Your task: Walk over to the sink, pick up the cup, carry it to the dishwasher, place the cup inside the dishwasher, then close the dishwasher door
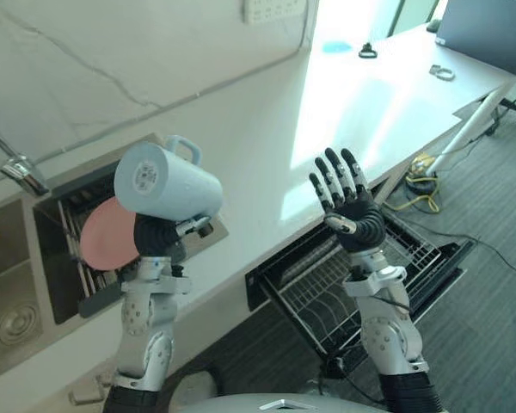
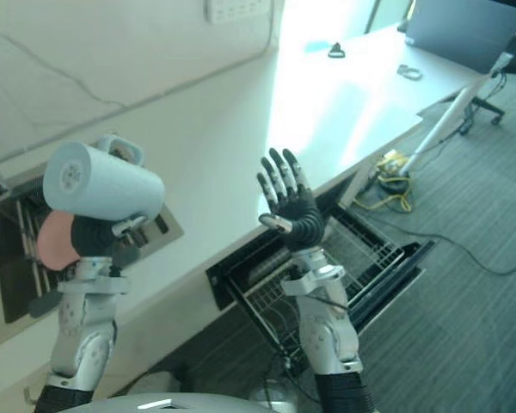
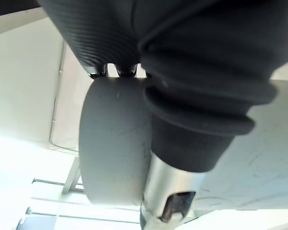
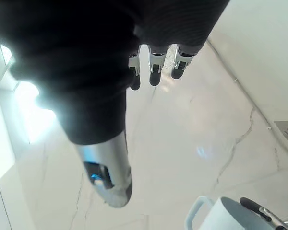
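My left hand (image 1: 155, 237) is raised above the counter edge, shut on a pale blue cup (image 1: 168, 185) with a handle. The cup lies sideways in the grip with its base turned toward me. In the left wrist view the cup (image 3: 115, 158) fills the space between the fingers and the thumb (image 3: 168, 187). To the right, my right hand (image 1: 348, 202) is held up open with straight fingers and holds nothing. Below it the dishwasher (image 1: 361, 275) stands open under the counter, its wire rack pulled out. The right wrist view catches the cup (image 4: 230, 215) at its edge.
The sink (image 1: 9, 284) with its faucet (image 1: 17, 168) is at the far left. Beside it a recessed rack holds a pink plate (image 1: 103, 237). The white counter (image 1: 361, 95) runs to the right with small objects and a laptop (image 1: 486, 30). A yellow cable (image 1: 421, 202) lies on the carpet.
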